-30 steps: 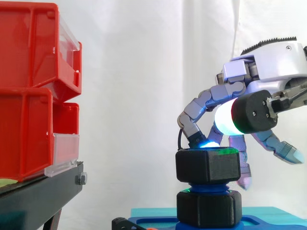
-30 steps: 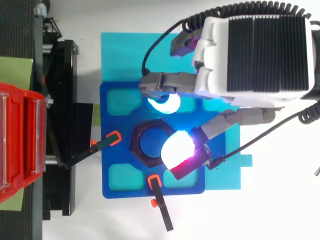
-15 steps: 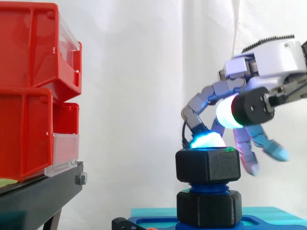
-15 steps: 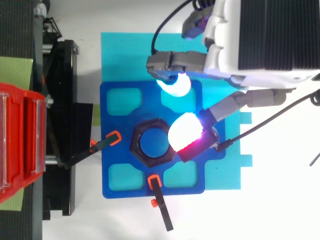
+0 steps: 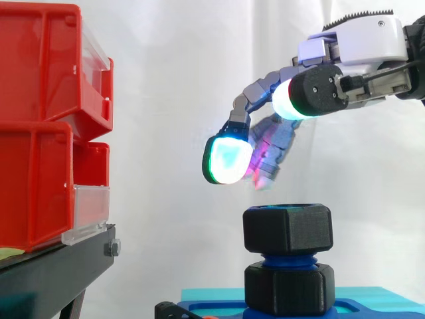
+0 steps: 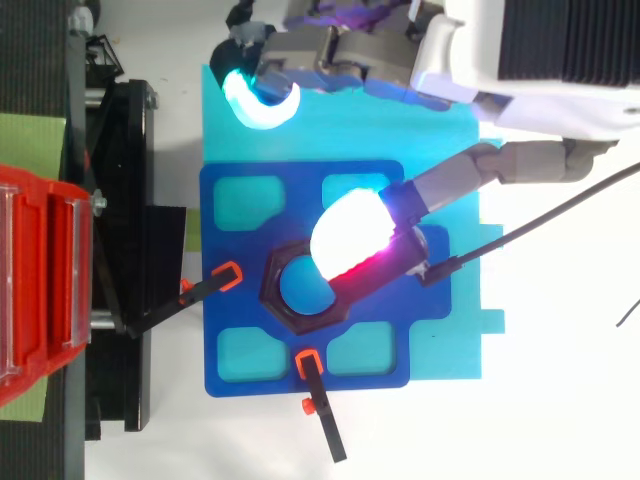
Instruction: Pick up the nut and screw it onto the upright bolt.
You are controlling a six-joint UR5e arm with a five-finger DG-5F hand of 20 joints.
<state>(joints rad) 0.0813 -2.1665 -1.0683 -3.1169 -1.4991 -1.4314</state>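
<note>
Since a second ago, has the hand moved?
Yes. In the side view the hand has lifted off the top nut and now hangs above it, its fingers reaching further left toward the red bins.

nut: black
bolt: blue
base plate: dark blue
mat: cyan
bins: red, clear fronts
stand: black
curtain: white
hand: white/grey
pads: cyan-green, white-magenta
clamps: orange, black
</note>
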